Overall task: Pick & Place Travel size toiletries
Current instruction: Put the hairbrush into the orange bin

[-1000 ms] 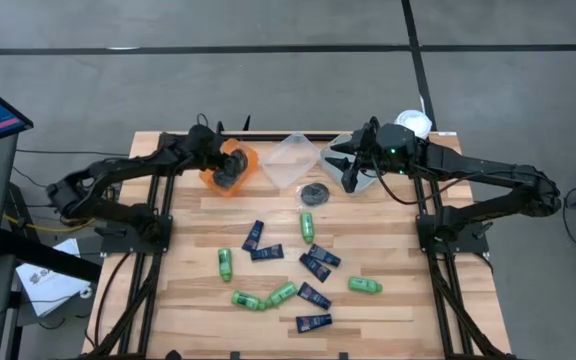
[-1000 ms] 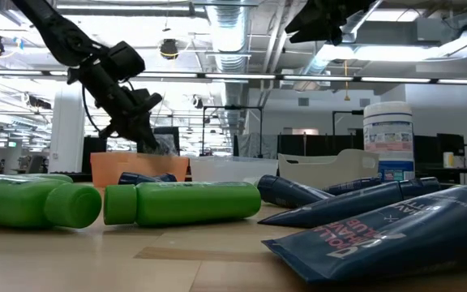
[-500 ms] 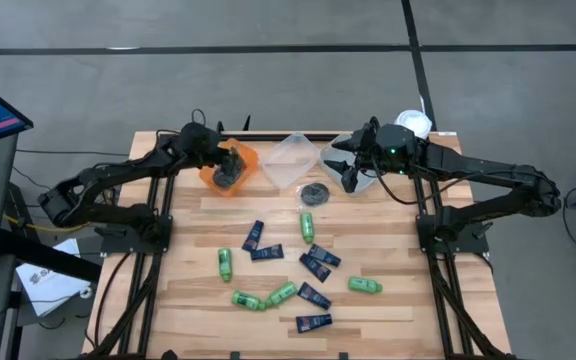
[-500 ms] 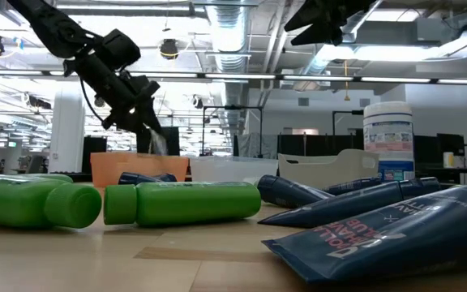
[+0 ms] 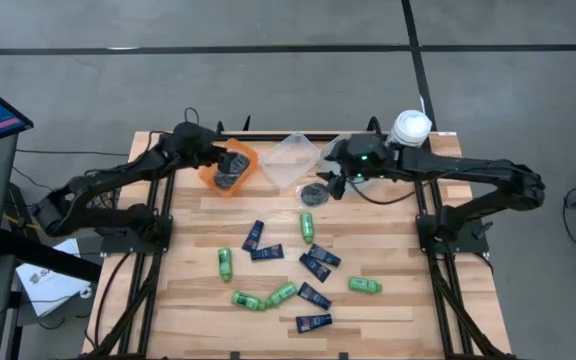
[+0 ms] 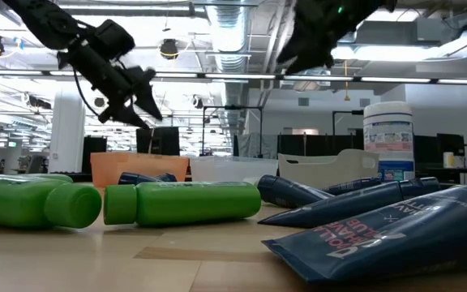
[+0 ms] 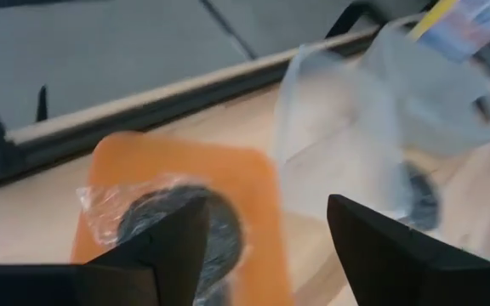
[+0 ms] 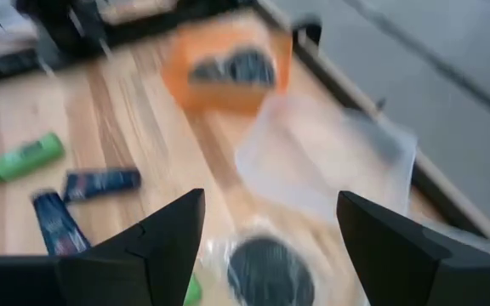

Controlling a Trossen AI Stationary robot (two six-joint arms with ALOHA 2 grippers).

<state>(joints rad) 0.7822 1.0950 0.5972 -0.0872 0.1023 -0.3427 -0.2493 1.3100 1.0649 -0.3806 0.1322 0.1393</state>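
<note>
Looking down from the high view, you had the left gripper point(image 5: 218, 158) above the orange bin point(image 5: 230, 168) at the table's far edge, its fingers spread and empty, while a second earlier it was lower over that bin. A dark tin point(image 5: 228, 172) lay inside the bin, so I judge that drop was finished. Your right gripper point(image 5: 330, 175) had swung away from the right-hand clear bin toward the round tin point(image 5: 314, 194) on the wood just in front of the middle clear bin point(image 5: 293, 160), fingers parted, holding nothing. Green bottles point(image 5: 307, 226) and navy tubes point(image 5: 266, 253) were scattered across the middle and near part of the table, so most of the sorting remained.

From the low view, the left gripper point(image 6: 140, 93) hung well above the orange bin point(image 6: 139, 167), higher than half a second before, fingers apart. The right gripper point(image 6: 298, 53) had dropped into sight near the top. A green bottle point(image 6: 181, 203) and navy tubes point(image 6: 379, 239) lay in the foreground.

Through the left wrist view, you could see the wrapped tin point(image 7: 177, 225) resting in the orange bin point(image 7: 253, 178) between the spread fingers, released.

Through the right wrist view, the loose tin point(image 8: 266, 265) sat between your open fingers, likely the next pick.
</note>
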